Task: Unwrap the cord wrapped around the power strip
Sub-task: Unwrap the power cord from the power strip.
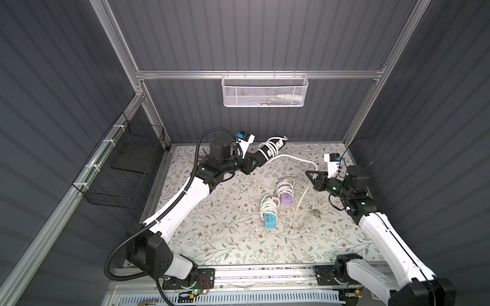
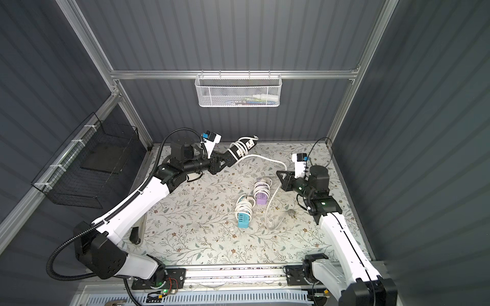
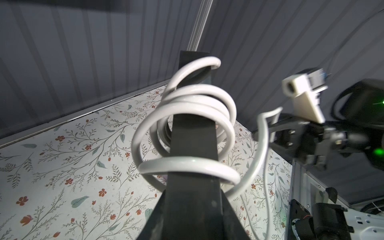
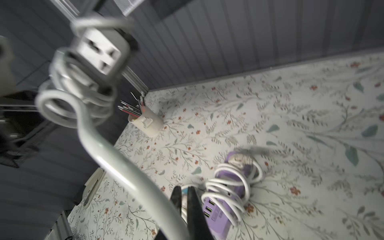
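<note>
Grey ribbed walls (image 1: 265,39), floral-print worktop (image 1: 212,238). Back left, the left pincer (image 1: 261,158) is clamped on the black-and-white power strip (image 1: 278,143), lifted clear, glossy white cord (image 3: 193,166) coiled round it. The loose run droops over to the right pincer (image 1: 309,174), which is pinched tight on it.

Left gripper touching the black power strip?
Touching. The left wrist view shows the left gripper with its jaws clamped on both sides of the power strip, no gap.

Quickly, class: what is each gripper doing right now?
Left gripper: closed, holding the power strip aloft.
Right gripper: closed on the cord.
</note>
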`<state>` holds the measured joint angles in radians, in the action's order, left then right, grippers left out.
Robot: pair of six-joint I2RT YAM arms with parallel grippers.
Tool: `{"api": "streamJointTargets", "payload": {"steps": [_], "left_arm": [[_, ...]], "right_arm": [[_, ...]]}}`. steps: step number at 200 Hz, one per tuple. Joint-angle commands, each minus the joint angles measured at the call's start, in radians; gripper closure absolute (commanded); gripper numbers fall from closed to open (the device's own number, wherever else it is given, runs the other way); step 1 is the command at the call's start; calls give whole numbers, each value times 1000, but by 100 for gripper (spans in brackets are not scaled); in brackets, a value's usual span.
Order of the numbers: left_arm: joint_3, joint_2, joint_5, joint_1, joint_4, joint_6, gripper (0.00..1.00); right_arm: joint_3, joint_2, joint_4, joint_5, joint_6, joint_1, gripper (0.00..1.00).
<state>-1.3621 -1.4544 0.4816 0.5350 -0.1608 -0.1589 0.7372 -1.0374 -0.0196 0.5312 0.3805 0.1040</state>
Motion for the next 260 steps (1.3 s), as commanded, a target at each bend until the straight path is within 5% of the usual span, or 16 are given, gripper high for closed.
{"api": "streamJointTargets", "payload": {"steps": [1,57,93,173,212,260], "left_arm": [[-31,51,112,-3,97,-26,100],[12,60,321,5,208,-112,100],[-13,8,361,44,125,-67,100],[-91,-155,161,55,-65,20,100],[-77,-141,-12,23,-65,18,100],[7,-30,-85,-28,62,-32,100]], "right_arm": [[-33,-117,59,-36,40,-4,100],[106,-437,181,-44,67,-7,100],[301,-528,143,-16,76,-43,100],[607,-326,-90,39,64,-156,100],[529,-142,-172,37,66,-237,100],[286,6,-199,3,100,-324,100]]}}
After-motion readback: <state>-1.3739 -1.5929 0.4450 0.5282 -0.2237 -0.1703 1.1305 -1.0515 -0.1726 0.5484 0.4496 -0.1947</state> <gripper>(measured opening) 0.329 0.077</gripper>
